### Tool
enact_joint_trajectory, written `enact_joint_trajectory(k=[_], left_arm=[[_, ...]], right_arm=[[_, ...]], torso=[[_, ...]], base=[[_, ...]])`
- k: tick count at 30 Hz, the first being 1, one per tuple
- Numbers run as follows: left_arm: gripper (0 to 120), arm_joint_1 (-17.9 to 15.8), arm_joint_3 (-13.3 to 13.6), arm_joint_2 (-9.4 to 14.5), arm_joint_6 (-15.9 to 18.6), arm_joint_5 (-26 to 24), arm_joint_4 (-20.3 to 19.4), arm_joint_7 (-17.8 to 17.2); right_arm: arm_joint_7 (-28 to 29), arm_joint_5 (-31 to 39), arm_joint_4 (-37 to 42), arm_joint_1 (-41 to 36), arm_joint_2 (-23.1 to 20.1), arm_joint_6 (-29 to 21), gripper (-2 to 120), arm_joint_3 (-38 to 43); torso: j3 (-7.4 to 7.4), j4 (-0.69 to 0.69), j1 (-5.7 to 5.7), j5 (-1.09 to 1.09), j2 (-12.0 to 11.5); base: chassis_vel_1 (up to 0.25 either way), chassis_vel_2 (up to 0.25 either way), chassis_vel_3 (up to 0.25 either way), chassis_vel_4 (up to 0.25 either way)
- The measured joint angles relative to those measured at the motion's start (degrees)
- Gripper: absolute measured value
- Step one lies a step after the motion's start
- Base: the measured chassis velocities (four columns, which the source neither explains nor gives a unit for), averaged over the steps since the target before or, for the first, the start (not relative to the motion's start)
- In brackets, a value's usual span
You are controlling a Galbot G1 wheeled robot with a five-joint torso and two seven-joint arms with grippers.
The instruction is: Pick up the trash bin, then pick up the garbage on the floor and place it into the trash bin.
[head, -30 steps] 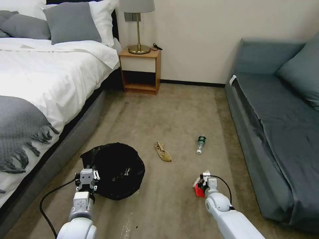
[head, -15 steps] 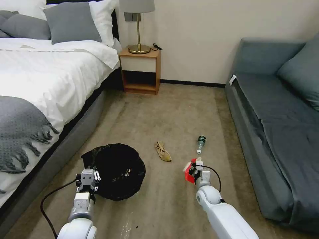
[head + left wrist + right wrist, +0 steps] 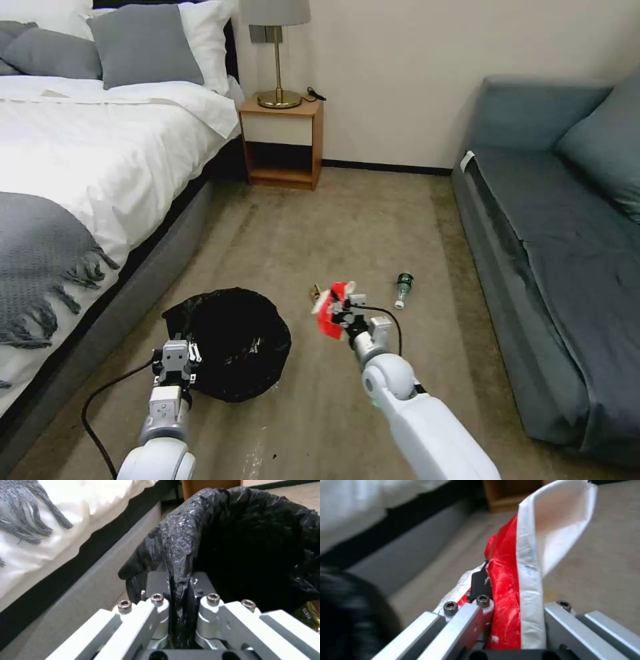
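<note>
Head looks down; wrists close (sharing bin (image 3: 227, 343)).

One trash bin (image 3: 230, 343) is being gripped at its rim by the left pincer (image 3: 175, 357). Three pieces of garbage are being counted: one red-and-white packet (image 3: 331, 312) is being held in the right pincer (image 3: 341, 313), one tan scrap (image 3: 316, 293) is being partly hidden just behind that pincer, and one small bottle (image 3: 403, 289) is being left on the floor (image 3: 333, 227) to its right.
</note>
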Motion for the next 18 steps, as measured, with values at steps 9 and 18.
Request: enact_joint_trajectory(k=[9,18], left_arm=[[6,0.7,-0.3,-0.4,-1.0,0.1,0.3,0.0],[6,0.8,0.5,-1.0,-1.2,0.6,0.3,0.0]], right_arm=[[-1.3,1.9,7.9,-2.1,0.9,-2.1,2,-4.9],[-1.7,0.4,10.9,-4.7,2.9,-3.3,2,-9.6]], torso=[[0.0,0.0,0.0,-0.01,0.0],[0.0,0.0,0.0,0.0,0.0]], base=[[0.0,0.0,0.0,0.0],[0.0,0.0,0.0,0.0]])
